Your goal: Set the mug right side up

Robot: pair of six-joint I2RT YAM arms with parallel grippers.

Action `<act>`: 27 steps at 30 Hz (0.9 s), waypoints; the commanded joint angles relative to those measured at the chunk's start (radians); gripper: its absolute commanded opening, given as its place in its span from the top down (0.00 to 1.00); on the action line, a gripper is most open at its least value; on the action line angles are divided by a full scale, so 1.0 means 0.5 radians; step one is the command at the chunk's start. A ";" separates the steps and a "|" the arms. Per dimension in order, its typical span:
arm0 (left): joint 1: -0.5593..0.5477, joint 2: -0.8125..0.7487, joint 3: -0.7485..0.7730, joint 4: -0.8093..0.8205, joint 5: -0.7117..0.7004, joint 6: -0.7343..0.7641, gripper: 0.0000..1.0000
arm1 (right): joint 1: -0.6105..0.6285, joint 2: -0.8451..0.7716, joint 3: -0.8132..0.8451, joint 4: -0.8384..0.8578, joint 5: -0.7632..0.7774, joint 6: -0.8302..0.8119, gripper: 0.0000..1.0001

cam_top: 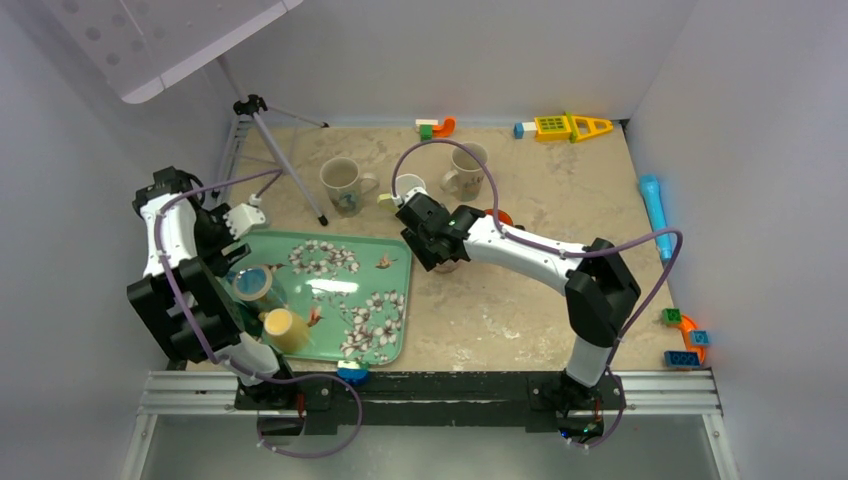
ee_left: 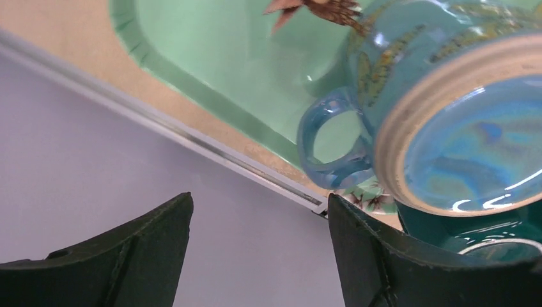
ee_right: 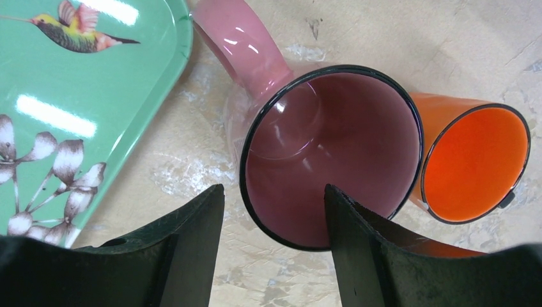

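Observation:
A pink mug [ee_right: 332, 147] stands upright on the table just right of the green tray [ee_right: 83, 83], mouth up, handle toward the tray. My right gripper [ee_right: 273, 188] is open just above it; one finger is over the mug's mouth, the other outside the near rim. In the top view the gripper [cam_top: 432, 248] covers most of this mug. A blue glazed mug [ee_left: 447, 141] sits upside down on the tray [cam_top: 380, 330], base up, handle [ee_left: 332, 150] toward my left gripper [ee_left: 259, 198], which is open and empty beside it.
An orange cup [ee_right: 476, 163] stands touching the pink mug's right side. A yellow cup [cam_top: 285, 328] is on the tray. Two cream mugs [cam_top: 342, 185] [cam_top: 465, 168] and a tripod [cam_top: 280, 150] stand behind. Toys lie along the back and right walls.

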 commanded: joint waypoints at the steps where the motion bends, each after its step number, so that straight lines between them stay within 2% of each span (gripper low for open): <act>1: -0.012 0.002 -0.177 -0.044 0.000 0.545 0.19 | 0.012 -0.011 -0.047 -0.054 0.020 0.042 0.39; 4: -0.040 -0.003 -0.345 0.042 -0.136 0.637 0.19 | 0.015 -0.007 -0.041 -0.045 0.015 0.042 0.39; 6: -0.045 -0.006 -0.388 0.041 -0.118 0.651 0.19 | 0.017 0.004 -0.026 -0.043 0.008 0.037 0.39; 12: -0.094 -0.086 -0.400 -0.046 0.260 0.608 0.23 | 0.016 0.012 -0.011 -0.055 0.017 0.027 0.38; 21: -0.462 -0.273 -0.455 -0.129 0.586 0.394 0.23 | 0.014 0.005 -0.041 -0.058 0.026 0.039 0.38; 27: -0.720 -0.362 -0.568 -0.073 0.683 0.220 0.23 | 0.017 -0.001 -0.071 -0.054 0.025 0.052 0.38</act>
